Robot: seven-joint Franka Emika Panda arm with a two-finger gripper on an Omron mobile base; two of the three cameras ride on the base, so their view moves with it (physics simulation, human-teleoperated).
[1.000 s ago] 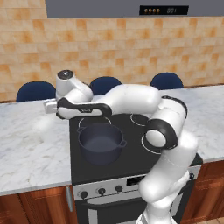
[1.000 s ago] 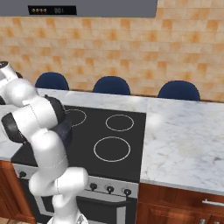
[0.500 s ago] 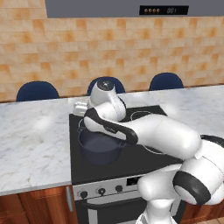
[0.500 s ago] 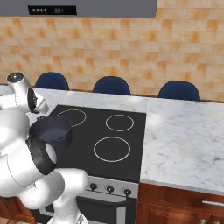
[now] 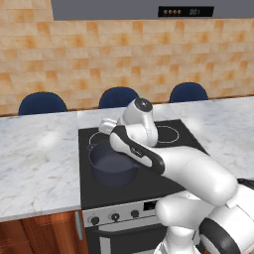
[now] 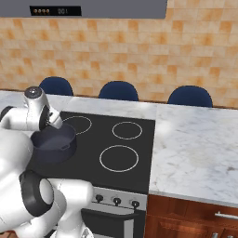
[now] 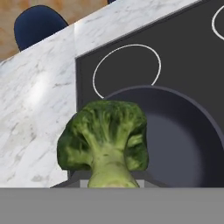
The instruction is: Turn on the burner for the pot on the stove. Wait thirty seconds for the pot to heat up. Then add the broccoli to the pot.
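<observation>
The dark blue-grey pot point(image 5: 113, 164) point(image 6: 53, 145) sits empty on the front-left ring of the black stove point(image 5: 101, 192) point(image 6: 122, 153). My gripper point(image 5: 105, 127) point(image 6: 55, 122) hovers over the pot's far-left rim. It is shut on the broccoli point(image 7: 104, 139), a green floret with a pale stalk that points back toward the hand. In the hand view the floret hangs above the left edge of the pot point(image 7: 179, 140). The fingertips show on either side of the stalk.
Small dark knobs point(image 5: 115, 216) point(image 6: 116, 201) line the silver front panel. Marble counter point(image 5: 34, 158) point(image 6: 195, 148) runs on both sides of the stove. Blue stools point(image 5: 118, 97) stand behind the counter. The arm's white links arch over the stove's right half.
The arm has swung from over the left counter to above the pot, carrying the broccoli. The pot has stayed in place.
</observation>
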